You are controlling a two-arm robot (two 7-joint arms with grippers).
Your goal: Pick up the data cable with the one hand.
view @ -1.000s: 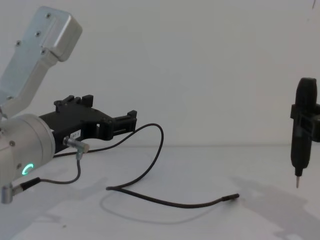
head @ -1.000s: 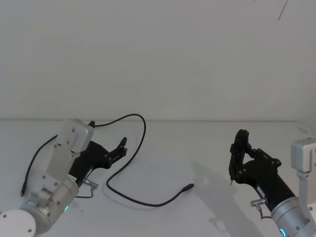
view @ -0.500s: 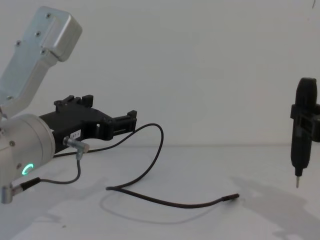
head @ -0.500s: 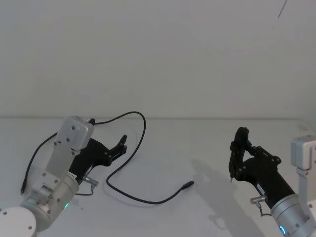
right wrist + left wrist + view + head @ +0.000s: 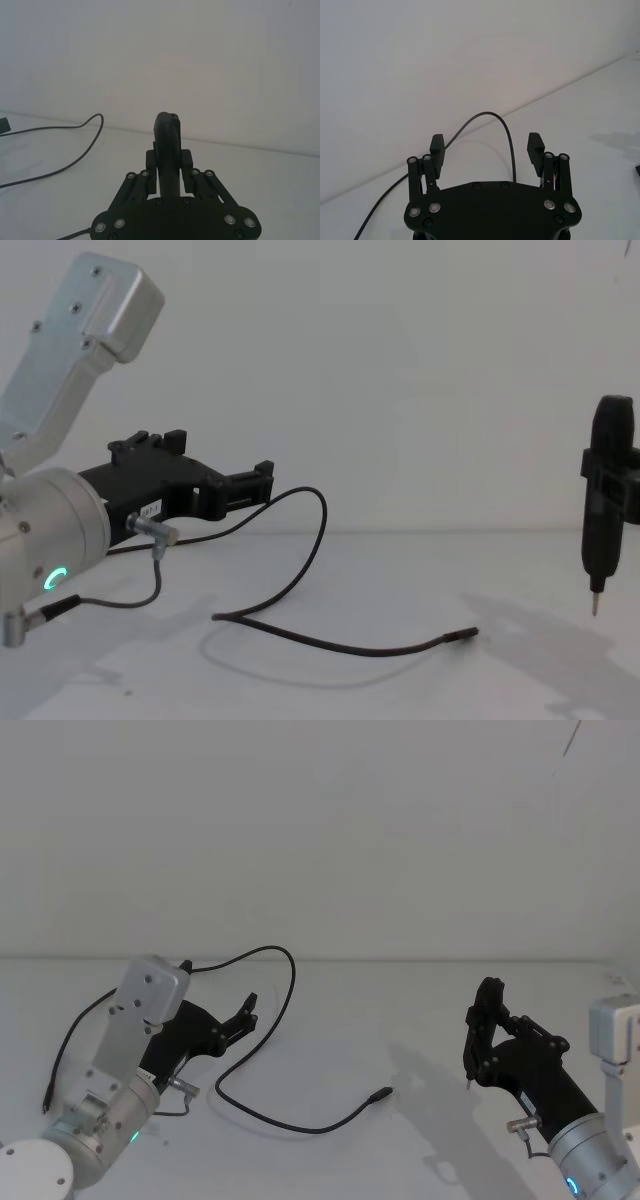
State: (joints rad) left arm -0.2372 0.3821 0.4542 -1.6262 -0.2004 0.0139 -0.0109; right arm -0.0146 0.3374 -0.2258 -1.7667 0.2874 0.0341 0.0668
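The data cable (image 5: 291, 982) is a thin black cord lying on the white table (image 5: 400, 1010). It arches behind my left gripper, loops back toward me and ends in a small plug tip (image 5: 381, 1097); the tip also shows in the chest view (image 5: 463, 635). My left gripper (image 5: 247, 1012) hovers open just left of the cable's arch, not touching it. From the left wrist, the cable (image 5: 506, 137) runs on the table beyond the spread fingers (image 5: 436, 146). My right gripper (image 5: 487, 1020) stays at the right, shut on a black pen-like tool (image 5: 605, 490) with its metal tip pointing down.
A short grey wire with a silver connector (image 5: 150, 531) hangs from my left wrist. The cable's far end (image 5: 47, 1105) lies at the table's left edge. A plain white wall rises behind the table. Bare tabletop lies between the plug tip and the right gripper.
The left arm has not moved in the head view. The cable, the open left gripper and the right arm stand as before.
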